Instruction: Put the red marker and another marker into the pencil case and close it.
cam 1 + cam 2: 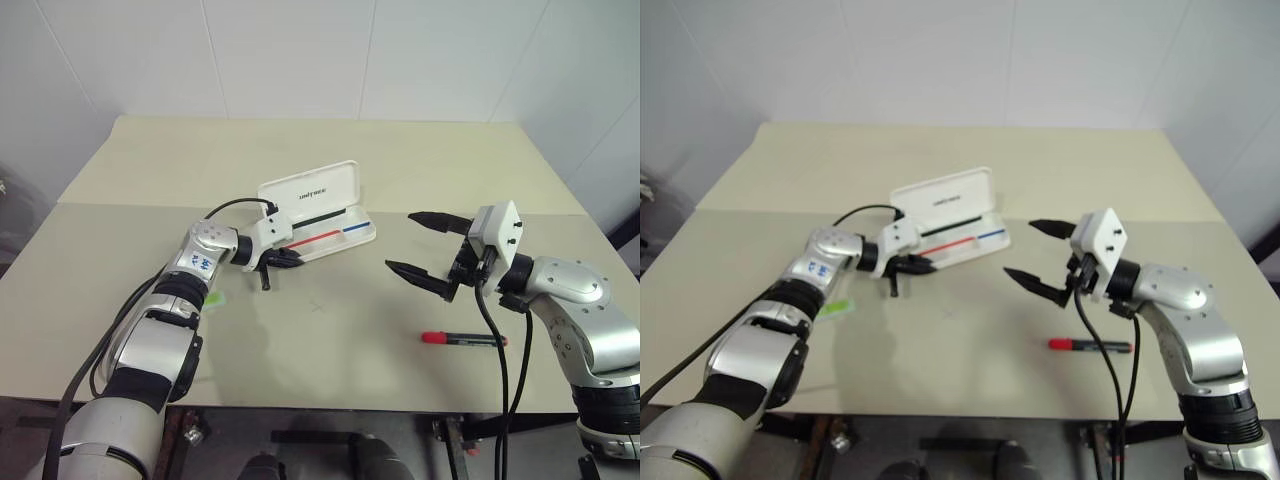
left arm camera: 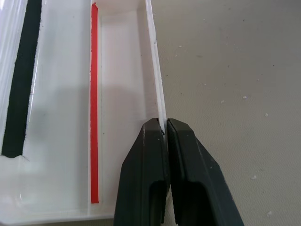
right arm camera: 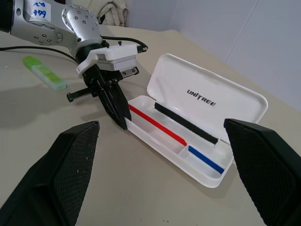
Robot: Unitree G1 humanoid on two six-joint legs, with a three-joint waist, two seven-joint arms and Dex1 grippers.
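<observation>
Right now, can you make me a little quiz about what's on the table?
1. True or false: the pencil case is lying open.
2. Which tool pinches the case's front wall? A) left tool B) right tool
3. Fill in: the red marker lies on the ____, not in the case.

Key: 1 true. 2 A; its fingers are shut on the wall, while the right tool hangs open. 3 table; the green highlighter lies there too.
</observation>
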